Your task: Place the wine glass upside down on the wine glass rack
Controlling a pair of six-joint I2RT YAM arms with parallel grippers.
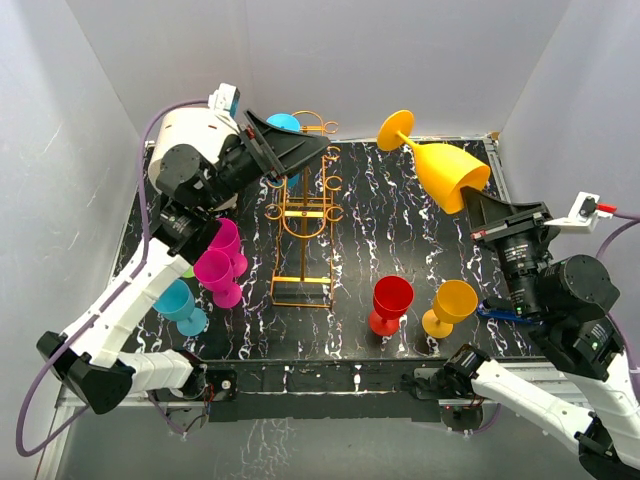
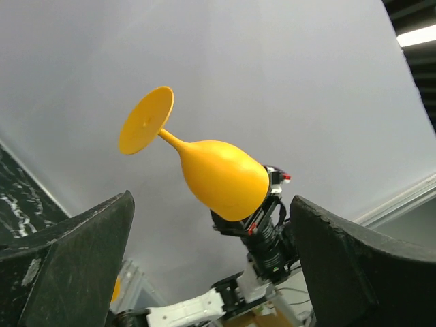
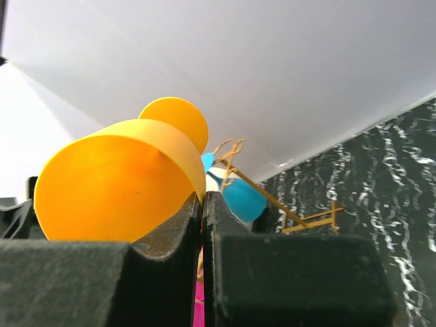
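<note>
Closest to me, the right claw [image 3: 203, 204] was pinched tight on the rim wall of the yellow wine glass [image 1: 448, 170]. One finger looked to be inside the bowl and one outside, the two nearly meeting through the thin plastic. It held the glass high in the air at about 2 o'clock over the bench [image 1: 390, 225], tipped on its side with the round foot pointing toward 11 o'clock. I took that grip to be deliberate, since it left stem and foot bare for a hook to catch. The wine glass rack [image 1: 305, 215] stood just left of the bench's middle, well apart from the glass. A blue glass [image 1: 283, 122] sat near its looped top at 11 o'clock, though I couldn't tell whether it hung from a hook. The left claw [image 1: 295, 148] hovered by that top with its jaws spread wide and nothing between them, facing the yellow glass, perhaps to take it or to steady the rack. A red glass [image 1: 390, 300] and a second yellow glass [image 1: 452, 302] stood upright at 5 o'clock, out of the way.
</note>
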